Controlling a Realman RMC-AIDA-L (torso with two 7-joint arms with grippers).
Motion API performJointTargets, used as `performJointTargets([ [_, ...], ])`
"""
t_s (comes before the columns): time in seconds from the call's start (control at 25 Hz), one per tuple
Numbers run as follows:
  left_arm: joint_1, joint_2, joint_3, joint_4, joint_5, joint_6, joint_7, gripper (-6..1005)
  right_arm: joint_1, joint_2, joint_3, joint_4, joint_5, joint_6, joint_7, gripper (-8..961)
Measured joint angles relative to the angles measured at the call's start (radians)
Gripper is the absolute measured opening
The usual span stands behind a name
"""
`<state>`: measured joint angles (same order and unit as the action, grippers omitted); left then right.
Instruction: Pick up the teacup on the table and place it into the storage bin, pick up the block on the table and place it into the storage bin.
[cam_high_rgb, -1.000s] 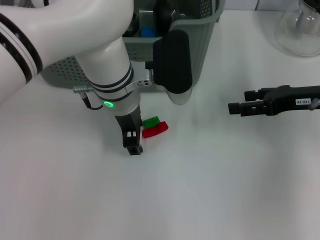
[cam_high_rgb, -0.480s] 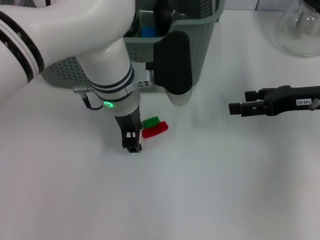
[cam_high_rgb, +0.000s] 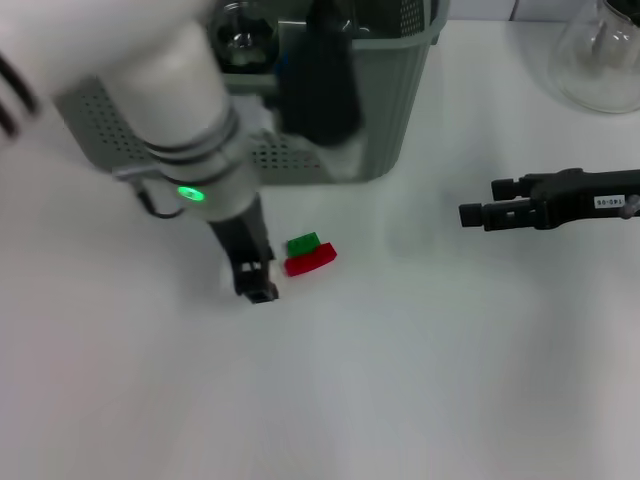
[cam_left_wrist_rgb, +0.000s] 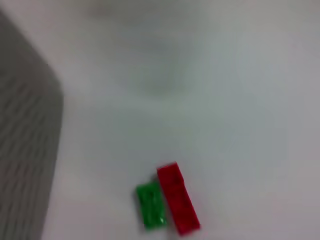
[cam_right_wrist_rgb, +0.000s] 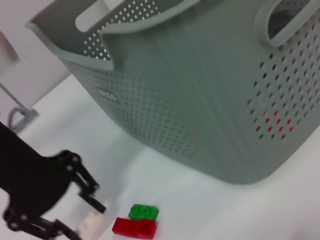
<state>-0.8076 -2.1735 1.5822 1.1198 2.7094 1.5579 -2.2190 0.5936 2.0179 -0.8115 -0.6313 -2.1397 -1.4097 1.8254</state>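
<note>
The block, a green piece (cam_high_rgb: 302, 243) lying against a red piece (cam_high_rgb: 311, 260), rests on the white table just in front of the storage bin (cam_high_rgb: 400, 90). Both pieces also show in the left wrist view (cam_left_wrist_rgb: 167, 202) and the right wrist view (cam_right_wrist_rgb: 137, 221). My left gripper (cam_high_rgb: 256, 283) points down at the table, just left of the block and apart from it. In the right wrist view its fingers (cam_right_wrist_rgb: 86, 186) are closed on a small pale thing at their tips. My right gripper (cam_high_rgb: 470, 214) hovers open, far to the right. I cannot make out the teacup.
The grey-green perforated bin (cam_right_wrist_rgb: 210, 85) fills the back centre, with a dark glassy item (cam_high_rgb: 236, 28) and something blue inside. A clear glass flask (cam_high_rgb: 602, 55) stands at the back right. My left arm's bulk overhangs the bin's front.
My left arm has swung to the left and is blurred by motion. Its gripper tip has shifted slightly left, away from the block. The block and right arm have not moved.
</note>
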Motion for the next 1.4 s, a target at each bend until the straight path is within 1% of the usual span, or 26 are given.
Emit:
performJointTargets([
  [0.08, 0.045, 0.000, -0.116, 0.082, -0.020, 0.086, -0.001, 403, 0.000, -0.002, 0.000, -0.001, 0.000, -0.001, 0.000, 947],
  [0.16, 0.095, 0.002, -0.244, 0.160, -0.069, 0.175, -0.001, 402, 0.000, -0.004, 0.000, -0.002, 0.000, -0.002, 0.000, 947],
  [0.2, 0.109, 0.003, -0.299, 0.183, -0.092, 0.210, 0.001, 402, 0.002, -0.005, 0.000, -0.002, 0.000, -0.003, 0.000, 947],
  [0.24, 0.123, 0.006, -0.383, 0.212, -0.124, 0.252, 0.003, 402, 0.003, -0.006, 0.000, -0.002, 0.000, -0.004, 0.000, 947],
  [0.28, 0.130, 0.007, -0.479, 0.231, -0.165, 0.298, 0.007, 402, 0.006, -0.007, 0.000, -0.002, 0.000, -0.005, 0.000, 947],
  [0.32, 0.133, 0.009, -0.545, 0.241, -0.190, 0.325, 0.009, 403, 0.007, -0.007, 0.000, -0.002, 0.000, -0.006, -0.001, 947],
  [0.36, 0.129, 0.014, -0.642, 0.243, -0.238, 0.357, 0.013, 403, 0.009, -0.007, 0.000, -0.003, 0.000, -0.006, -0.002, 947],
  [0.4, 0.125, 0.019, -0.718, 0.241, -0.288, 0.379, 0.015, 403, 0.011, -0.007, 0.000, -0.003, 0.000, -0.005, -0.004, 947],
  [0.44, 0.118, 0.026, -0.779, 0.236, -0.330, 0.387, 0.015, 403, 0.012, -0.007, -0.001, -0.003, 0.000, -0.005, -0.007, 947],
  [0.52, 0.107, 0.042, -0.874, 0.221, -0.420, 0.372, 0.013, 404, 0.015, -0.007, -0.001, -0.004, 0.000, -0.005, -0.013, 947],
  [0.56, 0.104, 0.046, -0.893, 0.217, -0.448, 0.356, 0.012, 404, 0.017, -0.007, -0.001, -0.004, 0.000, -0.005, -0.015, 947],
  [0.6, 0.099, 0.052, -0.907, 0.216, -0.478, 0.312, 0.011, 404, 0.018, -0.007, -0.001, -0.004, 0.001, -0.005, -0.016, 947],
  [0.72, 0.085, 0.061, -0.890, 0.220, -0.477, 0.166, 0.003, 403, 0.021, -0.007, -0.001, -0.004, 0.001, -0.007, -0.017, 947],
  [0.8, 0.069, 0.070, -0.865, 0.208, -0.444, 0.067, -0.014, 402, 0.021, -0.007, -0.001, -0.004, 0.003, -0.006, -0.017, 947],
  [0.92, 0.031, 0.091, -0.811, 0.154, -0.368, -0.097, -0.065, 414, 0.021, -0.007, 0.000, -0.004, 0.005, -0.005, -0.017, 947],
  [1.0, -0.004, 0.102, -0.765, 0.104, -0.312, -0.184, -0.107, 425, 0.022, -0.006, 0.000, -0.004, 0.006, -0.004, -0.017, 947],
  [1.08, -0.045, 0.108, -0.719, 0.045, -0.247, -0.257, -0.153, 436, 0.022, -0.005, 0.000, -0.004, 0.006, -0.004, -0.017, 947],
  [1.16, -0.079, 0.108, -0.691, -0.005, -0.198, -0.308, -0.181, 448, 0.022, -0.005, 0.000, -0.004, 0.006, -0.001, -0.017, 947],
  [1.24, -0.117, 0.098, -0.672, -0.063, -0.139, -0.365, -0.203, 459, 0.024, -0.005, 0.000, -0.004, 0.008, 0.003, -0.020, 947],
  [1.4, -0.150, 0.082, -0.666, -0.120, -0.080, -0.432, -0.220, 482, 0.027, -0.003, 0.001, -0.004, 0.018, 0.002, -0.030, 947],
])
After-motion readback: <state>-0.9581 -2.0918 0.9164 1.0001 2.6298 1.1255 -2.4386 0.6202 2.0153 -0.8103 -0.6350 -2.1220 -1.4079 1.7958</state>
